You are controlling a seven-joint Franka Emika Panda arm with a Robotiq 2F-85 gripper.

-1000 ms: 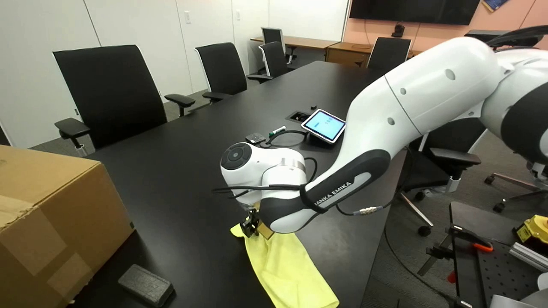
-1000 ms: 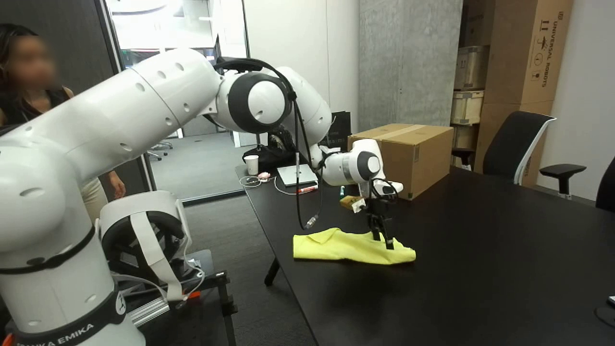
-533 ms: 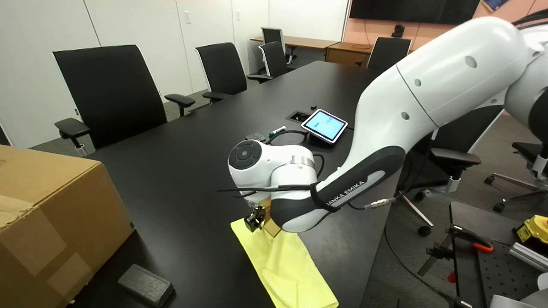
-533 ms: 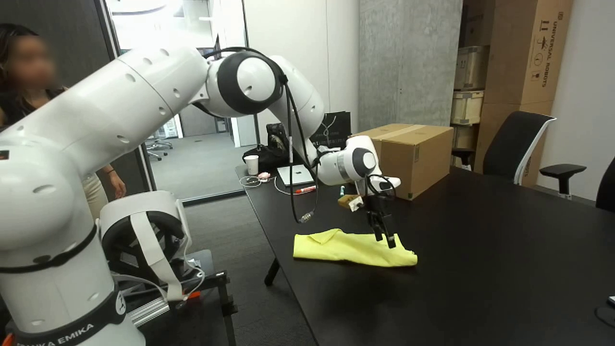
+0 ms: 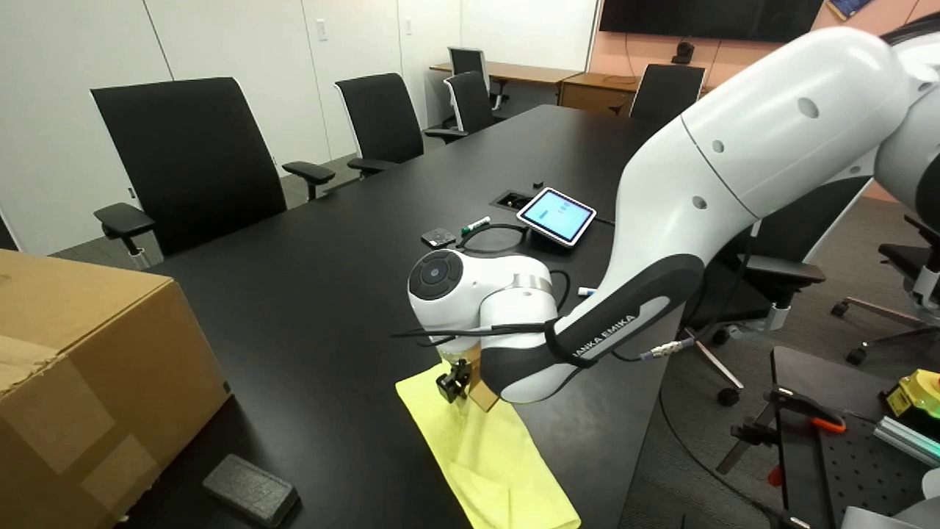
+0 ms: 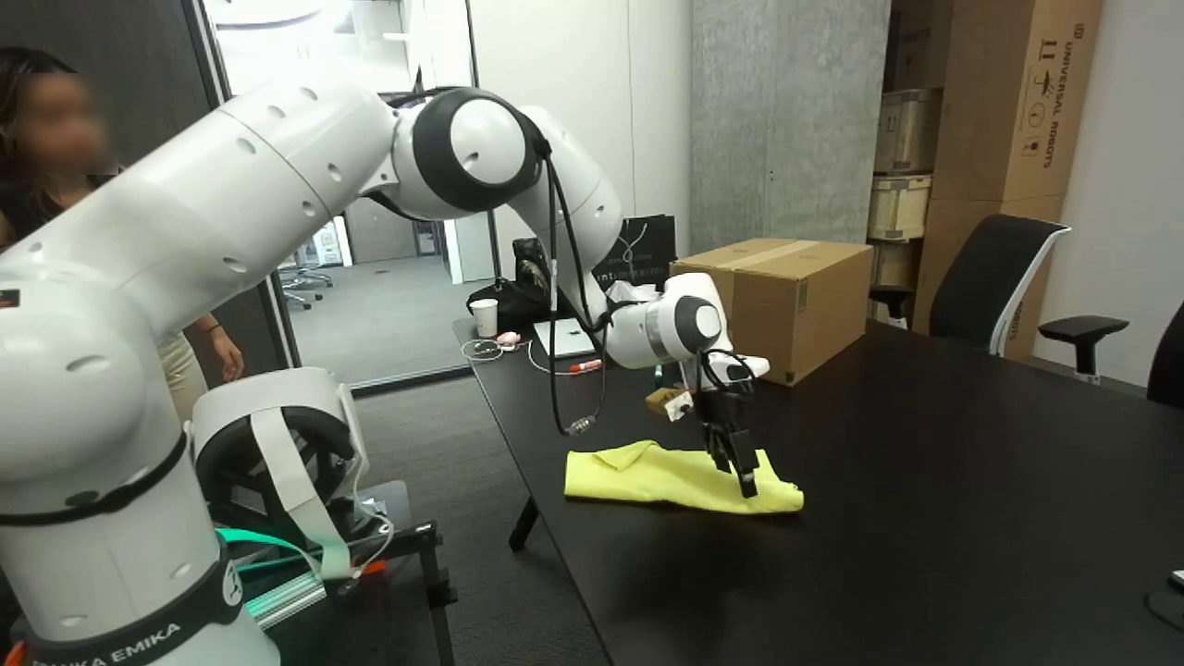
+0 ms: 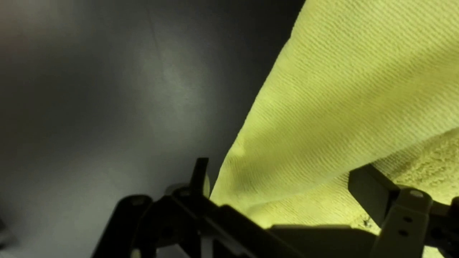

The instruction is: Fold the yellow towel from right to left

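Pincer [image 6: 735, 477] farther from cardboard box [image 6: 768, 301] — yellow towel [image 5: 493, 444] flatter at one end

I see black chairs [image 5: 191, 162] along the table [image 5: 323, 308], a white wall [image 5: 257, 51] past its long side. Beyond one end, a dark screen [image 5: 712, 18] hangs on a pinkish wall [image 5: 859, 33]; beyond the opposite end rises concrete [image 6: 782, 120]. Grey carpet [image 6: 444, 444] lies beside the table.

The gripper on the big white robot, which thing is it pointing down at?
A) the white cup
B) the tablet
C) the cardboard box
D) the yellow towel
D: in both exterior views the gripper points down at the yellow towel, which also fills much of the wrist view.
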